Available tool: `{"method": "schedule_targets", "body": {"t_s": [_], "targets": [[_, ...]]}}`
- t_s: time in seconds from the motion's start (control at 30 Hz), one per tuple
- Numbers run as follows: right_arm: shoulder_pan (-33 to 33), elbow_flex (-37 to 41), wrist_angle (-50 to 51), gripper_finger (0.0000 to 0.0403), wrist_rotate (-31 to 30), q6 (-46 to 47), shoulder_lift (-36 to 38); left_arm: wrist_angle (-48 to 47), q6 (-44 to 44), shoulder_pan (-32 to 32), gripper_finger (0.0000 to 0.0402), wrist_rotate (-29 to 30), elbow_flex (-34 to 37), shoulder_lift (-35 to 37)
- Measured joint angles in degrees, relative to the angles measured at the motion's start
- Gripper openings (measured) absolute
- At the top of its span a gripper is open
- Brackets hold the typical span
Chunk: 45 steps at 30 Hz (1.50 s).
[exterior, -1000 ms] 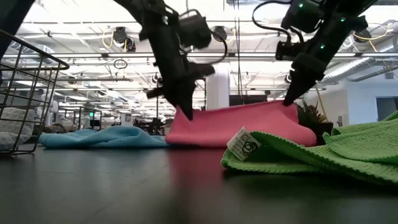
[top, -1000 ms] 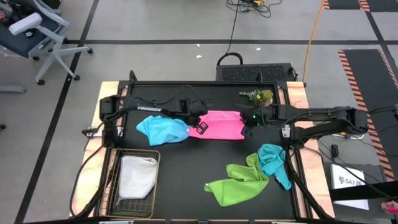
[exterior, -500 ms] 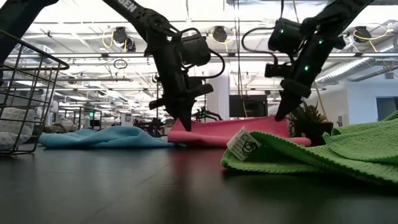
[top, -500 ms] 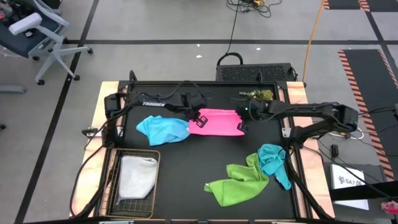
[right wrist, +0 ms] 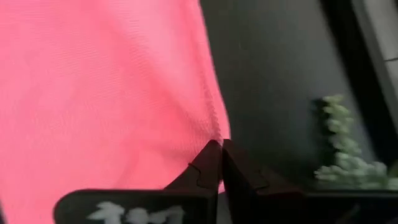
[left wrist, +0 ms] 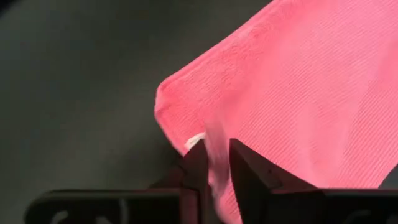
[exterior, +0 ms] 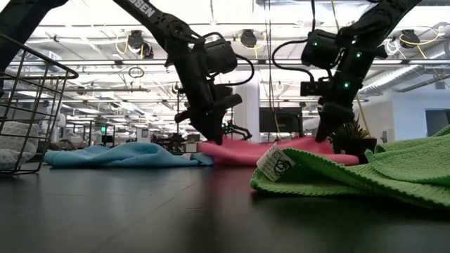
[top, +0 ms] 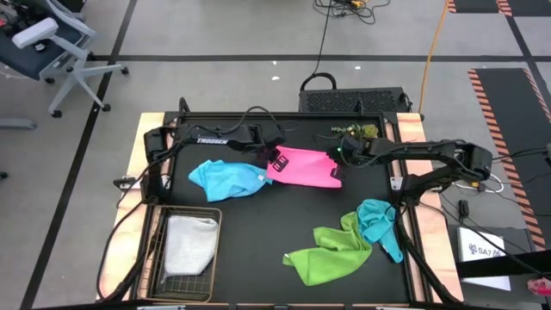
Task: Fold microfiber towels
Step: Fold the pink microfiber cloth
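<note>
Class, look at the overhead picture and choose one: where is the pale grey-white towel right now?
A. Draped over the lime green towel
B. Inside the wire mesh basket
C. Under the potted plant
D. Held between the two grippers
B: in the high view the pale grey-white towel lies within the wire mesh basket at the table's near left corner, while both grippers are at the pink towel.
</note>
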<state>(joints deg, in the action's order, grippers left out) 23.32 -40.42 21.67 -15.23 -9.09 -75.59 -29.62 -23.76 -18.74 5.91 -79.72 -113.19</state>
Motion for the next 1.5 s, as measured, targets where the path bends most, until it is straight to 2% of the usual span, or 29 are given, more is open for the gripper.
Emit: {"method": "schedule_targets", "body": {"t_s": [0.37, 0.47, 0.57, 0.63, 0.73, 0.83, 0.9, 1.17, 1.3, 1.5], "targets": [[0.41, 0.00, -0.50, 0.0096, -0.22, -2.11, 0.02, -0.27, 1.25, -2.33, 0.0142, 1.82, 0.00, 0.00], [0.34, -0.10, -0.34, 0.0121, -5.16, -5.07, 0.29, -0.20, 1.66, -3.74, 0.0154, 2.09, 0.00, 0.00], [0.32, -2.07, 1.05, 0.0141, -8.95, -6.35, 1.92, -0.20, 0.00, -5.44, 0.0158, -1.18, 0.00, 0.04], [0.25, -4.77, 3.52, 0.0150, -7.35, -2.98, 3.74, -0.15, -1.64, -6.26, 0.0154, -4.83, 0.00, 0.68], [0.23, -8.25, 6.67, 0.0154, 2.06, 6.81, 6.48, 1.58, -2.73, -5.70, 0.0140, -9.33, -0.02, 1.69], [-0.45, -8.59, 6.64, 0.0150, 13.28, 15.06, 8.98, 3.77, -2.30, -3.83, 0.0124, -9.84, -0.07, 1.95], [-1.96, -7.77, 7.15, 0.0142, 16.78, 18.28, 9.62, 3.34, -2.16, -2.63, 0.0114, -8.44, -0.09, 1.93], [-9.14, 0.50, 7.14, 0.0093, 18.39, 26.30, 9.20, 2.78, -0.49, -0.13, 0.0102, -2.52, -0.04, 1.07], [-10.89, 4.43, 2.71, 0.0066, 18.24, 31.42, 9.25, 2.92, -0.21, -0.62, 0.0101, 0.55, -0.06, 0.80], [-12.92, 9.22, -3.58, 0.0032, 18.07, 35.71, 9.22, 3.90, 0.08, -1.51, 0.0101, 0.05, -0.02, -1.42]]}}
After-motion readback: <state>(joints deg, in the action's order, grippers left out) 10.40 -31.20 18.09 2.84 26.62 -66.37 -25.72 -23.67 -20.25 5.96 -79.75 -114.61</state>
